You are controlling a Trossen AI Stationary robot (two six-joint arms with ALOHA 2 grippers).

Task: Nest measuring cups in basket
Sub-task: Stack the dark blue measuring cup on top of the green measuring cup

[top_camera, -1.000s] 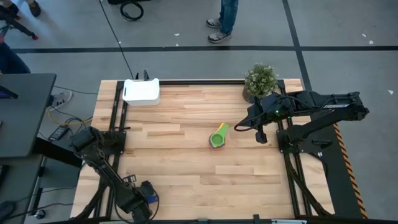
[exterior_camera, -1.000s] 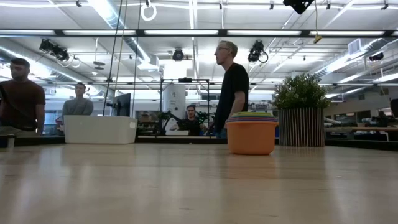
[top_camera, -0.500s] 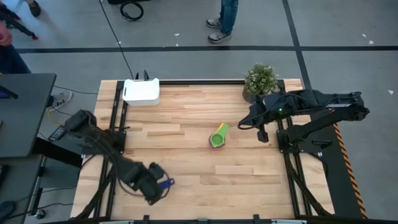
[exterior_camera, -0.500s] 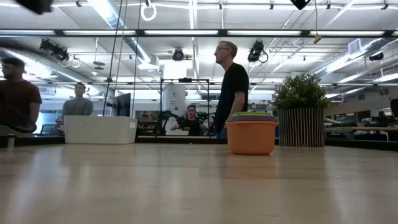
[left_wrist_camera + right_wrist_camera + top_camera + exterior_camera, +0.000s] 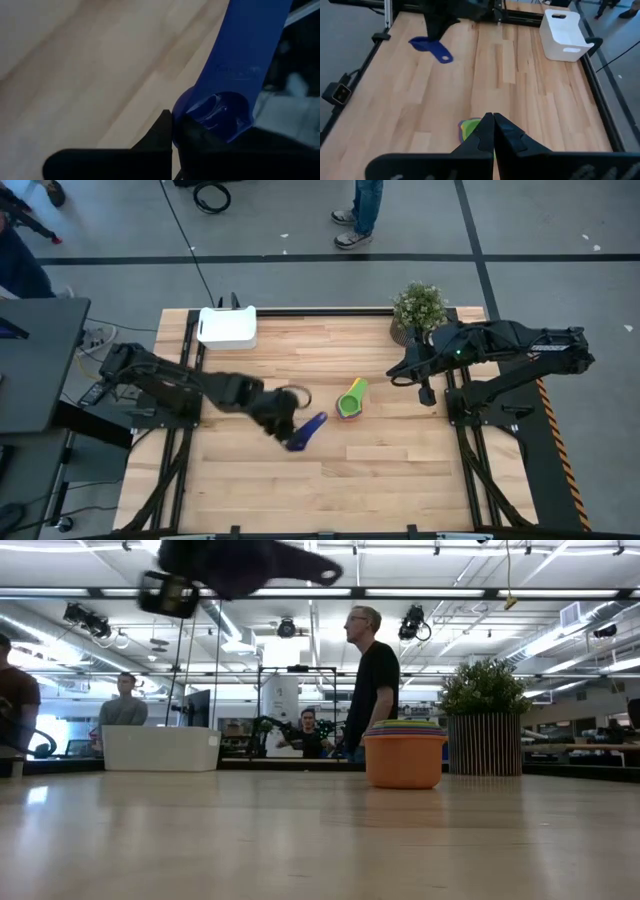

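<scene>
Left claw [image 5: 292,432] above surface [image 5: 400,470] middle, clamped on dark blue cup [image 5: 304,431] by rim, near stacked cups [image 5: 351,400]. Right claw [image 5: 427,393] pressed together, empty, hovers beside plant pot [image 5: 418,310]. White basket [image 5: 228,328] at far left corner.

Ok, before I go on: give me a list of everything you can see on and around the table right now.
Blue measuring cup: one, dark blue, held above the table's middle.
Nested measuring cups: one stack, orange outermost with green and yellow showing, table centre, right of the blue cup.
Basket: one, white, empty, far left corner.
Potted plant: one, green in a brown pot, far right corner.
Table: one, light wood.
People: several, standing in the room beyond the table.
Left end effector: shut on the blue measuring cup's rim.
Right end effector: shut, empty, at the right edge near the plant.
</scene>
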